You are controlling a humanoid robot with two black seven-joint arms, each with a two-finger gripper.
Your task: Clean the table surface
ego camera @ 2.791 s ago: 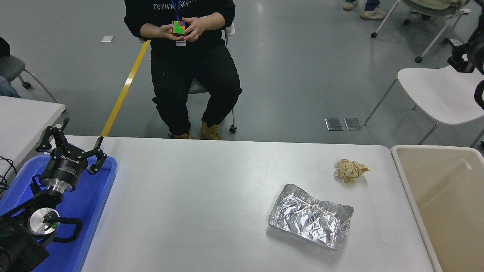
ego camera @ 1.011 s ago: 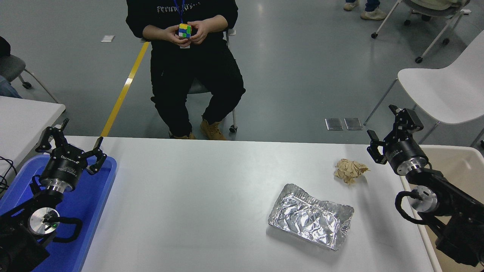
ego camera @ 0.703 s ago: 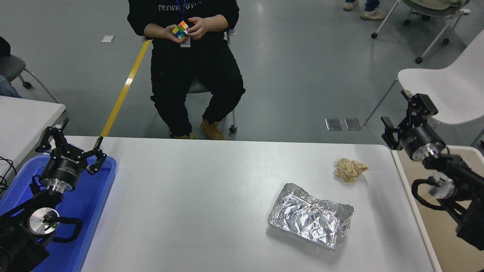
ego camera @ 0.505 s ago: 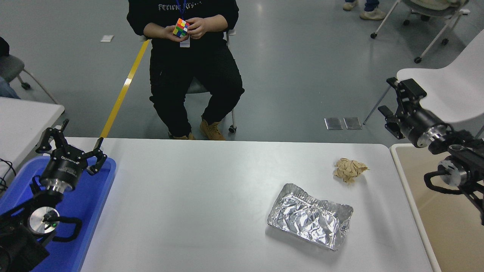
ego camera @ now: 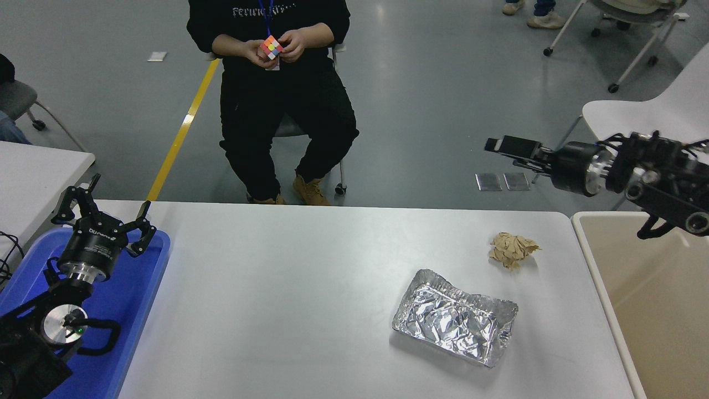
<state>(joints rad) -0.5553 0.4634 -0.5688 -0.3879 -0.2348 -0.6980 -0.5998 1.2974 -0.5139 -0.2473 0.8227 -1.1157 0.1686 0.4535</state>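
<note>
Your right black gripper (ego camera: 507, 148) hangs high beyond the far right corner of the wide white tabletop (ego camera: 288, 288), seen side-on, so you cannot tell how its jaws stand. It carries nothing. Two pieces of litter lie near the right edge: a crumpled tan paper wad (ego camera: 512, 249) and, nearer you, a crinkled silver foil tray (ego camera: 455, 317). You appear to be at the reach. Next, bring the gripper down over the foil. The left black gripper (ego camera: 102, 213) sits parked, jaws spread, over the blue plastic tray (ego camera: 135, 299).
</note>
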